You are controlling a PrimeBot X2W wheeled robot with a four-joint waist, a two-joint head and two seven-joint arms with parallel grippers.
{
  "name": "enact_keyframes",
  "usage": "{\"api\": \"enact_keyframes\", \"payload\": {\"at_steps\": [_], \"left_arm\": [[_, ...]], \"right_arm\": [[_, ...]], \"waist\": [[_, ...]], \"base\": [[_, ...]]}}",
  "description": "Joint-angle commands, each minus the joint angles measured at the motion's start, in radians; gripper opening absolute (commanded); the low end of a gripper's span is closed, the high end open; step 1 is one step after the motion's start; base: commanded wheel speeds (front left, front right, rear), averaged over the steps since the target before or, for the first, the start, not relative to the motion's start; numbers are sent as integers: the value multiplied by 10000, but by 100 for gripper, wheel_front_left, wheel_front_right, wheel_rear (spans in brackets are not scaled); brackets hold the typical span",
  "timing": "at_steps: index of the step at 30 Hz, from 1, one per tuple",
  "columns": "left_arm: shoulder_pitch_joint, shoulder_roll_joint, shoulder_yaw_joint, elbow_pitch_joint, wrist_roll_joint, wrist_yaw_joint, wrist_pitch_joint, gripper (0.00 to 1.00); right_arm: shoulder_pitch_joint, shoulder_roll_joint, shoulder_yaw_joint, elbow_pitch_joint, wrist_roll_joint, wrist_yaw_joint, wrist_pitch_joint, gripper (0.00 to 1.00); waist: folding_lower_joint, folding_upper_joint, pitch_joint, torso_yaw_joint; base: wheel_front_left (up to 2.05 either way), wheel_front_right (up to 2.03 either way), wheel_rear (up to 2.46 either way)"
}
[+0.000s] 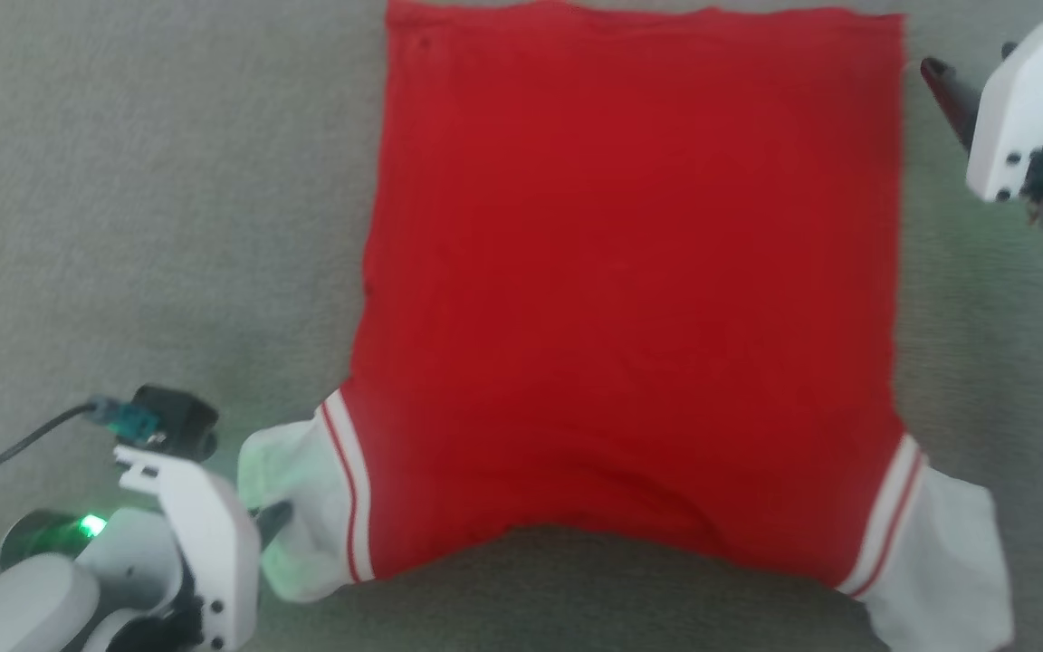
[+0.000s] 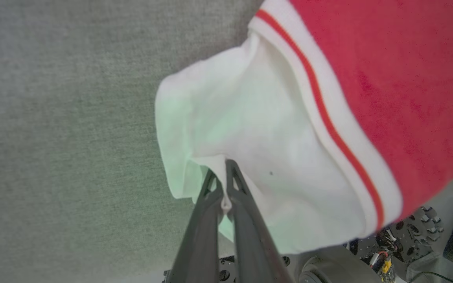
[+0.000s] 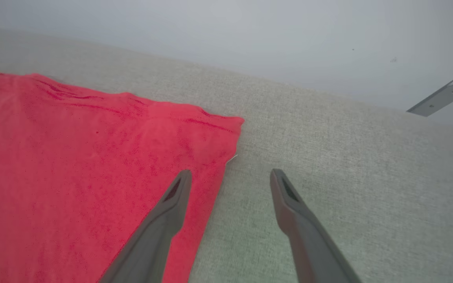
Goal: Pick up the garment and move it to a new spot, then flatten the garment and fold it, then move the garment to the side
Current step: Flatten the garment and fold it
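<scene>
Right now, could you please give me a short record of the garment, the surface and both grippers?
item: garment, red with white sleeves, spread flat
support: grey fabric surface
left arm: left gripper shut on a pinch of the white sleeve
right arm: right gripper open, holding nothing, at the garment's far corner; one finger over red fabric, the other over the surface
fold: not yet begun

**Red Top Lies Flat**

The garment (image 1: 630, 272) is a bright red top, spread out flat on the grey counter (image 1: 123, 181). Its straight bottom edge is on the far side. Two white sleeves with red-and-white stripes stick out at the near corners. The left sleeve (image 1: 295, 489) is a bit bunched up, and the left end effector (image 2: 224, 173) pinches its edge.
</scene>
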Motion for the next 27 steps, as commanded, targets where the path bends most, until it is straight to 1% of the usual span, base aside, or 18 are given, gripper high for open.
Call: {"api": "enact_keyframes", "payload": {"at_steps": [1,2,3,4,8,10,13,14,15,20,27], "left_arm": [[-210,-109,-32,58,183,-90,38,0],[-330,-197,-78,125,241,-163,66,0],[-536,-385,-147,252,267,-280,108,0],[-623,-480,-192,316,298,-349,137,0],[-901,-799,-343,553,416,-522,213,0],[-986,-923,-391,664,447,-575,217,0],[-1082,-1068,-430,827,464,-637,228,0],[-1109,-1105,-438,876,460,-654,234,0],[-1116,-1138,-437,926,447,-646,233,0],[-998,-1097,-367,1098,347,-576,174,0],[-695,-754,-193,1063,222,-363,104,0]], "right_arm": [[-298,31,-52,350,-100,5,-59,100],[-571,31,-52,898,-230,3,-16,100],[-1100,90,-127,1861,-355,5,109,100],[-1341,135,-121,2323,-380,3,236,100],[-2081,108,-268,3937,-637,3,732,100],[-2208,135,-392,4660,-790,3,961,100],[-2210,218,-297,5648,-1030,3,1513,100],[-2199,241,-169,5843,-1139,3,1629,35],[-2211,222,-20,5982,-1221,3,1672,0],[-2422,56,414,6155,-1272,-4,1523,0],[-2352,55,1520,5430,-310,0,1795,0]], "waist": [[-1,0,330,324],[-1,0,408,417],[-1,0,558,578],[-1,0,619,658],[-1,0,796,920],[-1,0,842,1008],[-1,0,870,1079],[-1,0,874,1089],[-1,0,872,1086],[-1,0,679,869],[-1,0,240,327]], "base": [[0,0,0],[0,0,0],[0,0,0],[0,0,0],[0,0,0],[0,0,0],[0,0,0],[0,0,0],[0,0,0],[0,0,0],[0,0,0]]}}
